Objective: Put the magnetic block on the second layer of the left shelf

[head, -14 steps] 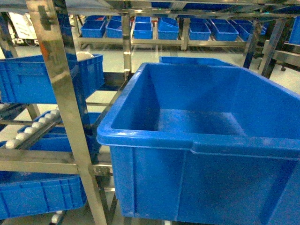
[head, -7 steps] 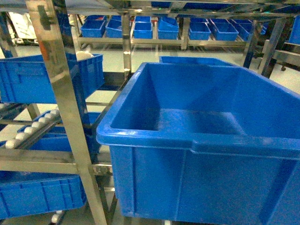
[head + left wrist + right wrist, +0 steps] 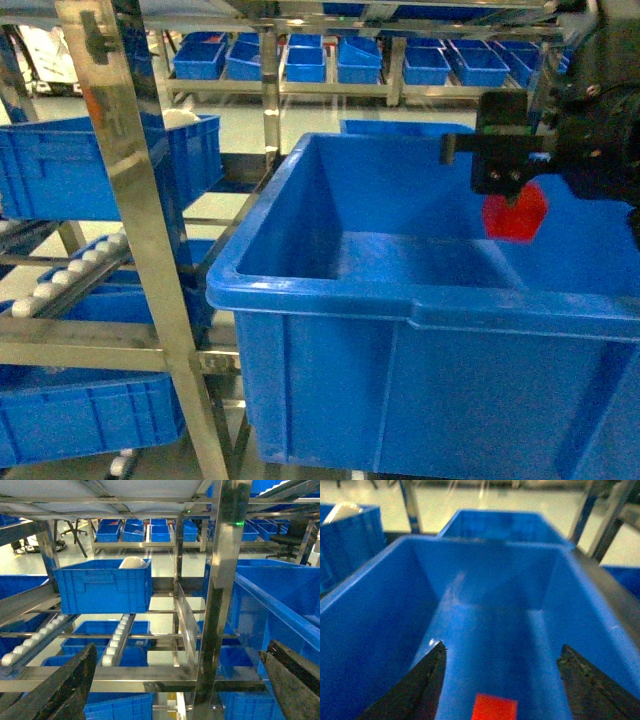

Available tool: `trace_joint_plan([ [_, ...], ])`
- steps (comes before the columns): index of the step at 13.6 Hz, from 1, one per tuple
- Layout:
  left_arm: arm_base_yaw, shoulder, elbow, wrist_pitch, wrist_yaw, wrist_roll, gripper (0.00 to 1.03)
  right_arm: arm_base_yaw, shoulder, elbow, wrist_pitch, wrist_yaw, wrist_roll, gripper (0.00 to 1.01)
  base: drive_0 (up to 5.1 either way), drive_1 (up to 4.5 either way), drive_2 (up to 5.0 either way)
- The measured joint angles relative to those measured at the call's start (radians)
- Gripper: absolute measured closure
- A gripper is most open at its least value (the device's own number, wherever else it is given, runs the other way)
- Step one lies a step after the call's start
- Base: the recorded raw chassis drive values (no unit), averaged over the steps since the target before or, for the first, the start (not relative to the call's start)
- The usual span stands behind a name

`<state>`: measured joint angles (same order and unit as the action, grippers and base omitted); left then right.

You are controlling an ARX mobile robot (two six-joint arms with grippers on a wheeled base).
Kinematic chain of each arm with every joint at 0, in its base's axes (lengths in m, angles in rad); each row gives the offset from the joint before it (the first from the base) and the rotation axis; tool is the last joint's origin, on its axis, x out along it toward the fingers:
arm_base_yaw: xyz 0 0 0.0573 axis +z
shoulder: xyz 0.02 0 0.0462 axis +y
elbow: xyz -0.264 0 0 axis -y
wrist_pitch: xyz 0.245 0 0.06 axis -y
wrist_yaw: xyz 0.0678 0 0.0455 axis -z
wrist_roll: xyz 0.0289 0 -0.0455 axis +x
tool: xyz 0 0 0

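Observation:
The magnetic block [image 3: 516, 212] is a small red cube just under my right gripper [image 3: 512, 186], above the inside of the large deep blue crate [image 3: 420, 305] on the steel rack's level. In the right wrist view the block [image 3: 494, 707] lies low between the two dark fingers [image 3: 427, 680] and touches neither of them. There my right gripper [image 3: 502, 647] is open wide over the crate's floor [image 3: 485, 625]. I cannot tell whether the block rests on anything. My left gripper [image 3: 181, 647] is open and holds nothing, facing a steel post [image 3: 222, 580] of the rack.
A smaller ribbed blue crate [image 3: 60, 165] holding a white object stands on the left. White roller tracks [image 3: 70, 270] slope below it. A shiny square post [image 3: 130, 200] stands close in front. More blue bins [image 3: 330, 60] line a far shelf. Another crate [image 3: 505, 527] sits behind the large one.
My right arm has come into the head view from the upper right, with the red block below it. Before, only the crate showed there. The crate and rack have not moved.

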<state>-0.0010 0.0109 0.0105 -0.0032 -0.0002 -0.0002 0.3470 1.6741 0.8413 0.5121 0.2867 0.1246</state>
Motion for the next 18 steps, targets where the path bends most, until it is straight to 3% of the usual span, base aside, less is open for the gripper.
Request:
trace_joint_plan([
  [1, 0.0, 0.0, 0.0, 0.0, -0.001, 0.0, 0.05, 0.01, -0.078, -0.097, 0.149, 0.085, -0.075, 0.27, 0.0, 0.0, 0.0],
  [2, 0.0, 0.0, 0.0, 0.0, 0.0, 0.0, 0.05, 0.029, -0.149, -0.245, 0.384, 0.195, -0.206, 0.1, 0.0, 0.0, 0.0],
  [3, 0.0, 0.0, 0.0, 0.0, 0.0, 0.0, 0.05, 0.053, -0.155, -0.409, 0.622, 0.278, -0.354, 0.01, 0.0, 0.0, 0.0],
  [4, 0.0, 0.0, 0.0, 0.0, 0.0, 0.0, 0.05, 0.066, -0.15, -0.565, 0.73, 0.324, -0.506, 0.04, 0.0, 0.0, 0.0],
  [5, 0.0, 0.0, 0.0, 0.0, 0.0, 0.0, 0.05, 0.082, -0.215, -0.715, 0.776, 0.363, -0.625, 0.03, 0.0, 0.0, 0.0],
  [6, 0.0, 0.0, 0.0, 0.0, 0.0, 0.0, 0.05, 0.087, -0.357, -0.834, 0.768, 0.42, -0.676, 0.03, 0.0, 0.0, 0.0],
  [7, 0.0, 0.0, 0.0, 0.0, 0.002, 0.0, 0.05, 0.073, -0.541, -0.839, 0.774, 0.446, -0.697, 0.03, 0.0, 0.0, 0.0],
  [9, 0.0, 0.0, 0.0, 0.0, -0.001, 0.0, 0.05, 0.026, -0.945, -0.835, 0.718, 0.392, -0.674, 0.03, 0.0, 0.0, 0.0],
  [12, 0.0, 0.0, 0.0, 0.0, 0.0, 0.0, 0.05, 0.013, -0.969, -0.834, 0.715, 0.369, -0.663, 0.03, 0.0, 0.0, 0.0],
  [13, 0.0, 0.0, 0.0, 0.0, 0.0, 0.0, 0.05, 0.01, -0.98, -0.829, 0.674, 0.353, -0.64, 0.04, 0.0, 0.0, 0.0],
  [14, 0.0, 0.0, 0.0, 0.0, 0.0, 0.0, 0.05, -0.088, -1.195, -0.776, 0.187, 0.115, -0.489, 0.19, 0.0, 0.0, 0.0],
  [15, 0.0, 0.0, 0.0, 0.0, -0.001, 0.0, 0.05, -0.151, -1.361, -0.745, -0.1, -0.044, -0.303, 0.36, 0.0, 0.0, 0.0],
  [16, 0.0, 0.0, 0.0, 0.0, 0.0, 0.0, 0.05, -0.179, -1.402, -0.748, -0.269, -0.111, -0.213, 0.51, 0.0, 0.0, 0.0],
  [18, 0.0, 0.0, 0.0, 0.0, 0.0, 0.0, 0.05, -0.242, -1.43, -0.789, -0.35, -0.187, -0.156, 0.8, 0.0, 0.0, 0.0],
])
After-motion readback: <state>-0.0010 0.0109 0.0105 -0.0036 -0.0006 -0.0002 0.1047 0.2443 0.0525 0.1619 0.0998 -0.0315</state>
